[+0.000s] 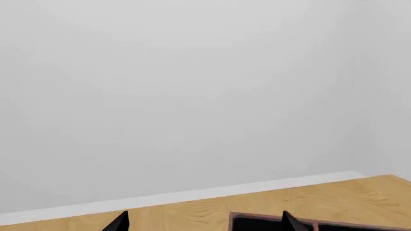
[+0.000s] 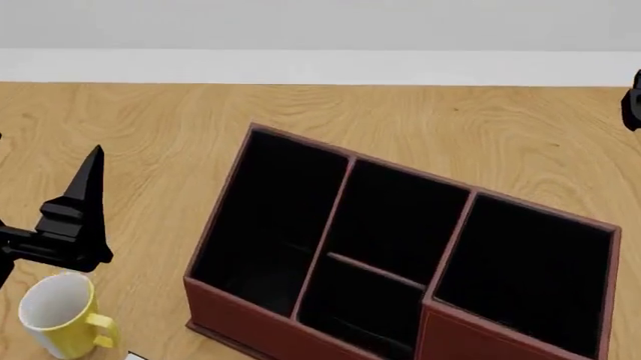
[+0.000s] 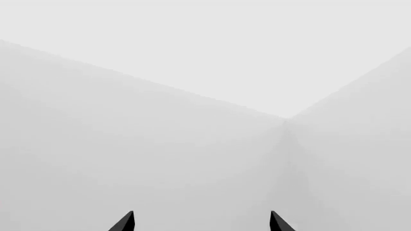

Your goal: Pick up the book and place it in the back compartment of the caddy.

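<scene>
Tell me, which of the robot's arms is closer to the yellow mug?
The left. Its end effector hangs just above and beside the mug, while the right arm barely shows at the far edge, beyond the caddy.

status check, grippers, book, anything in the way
Left gripper open, empty. Right gripper open, empty. Book not in view. Caddy cells empty; mug beside it.

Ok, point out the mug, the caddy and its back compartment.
mug (image 2: 50, 319): head view, on its yellow outer wall.
caddy (image 2: 245, 313): head view, on its red-brown front wall.
back compartment (image 2: 401, 217): head view, on its black lining.
</scene>
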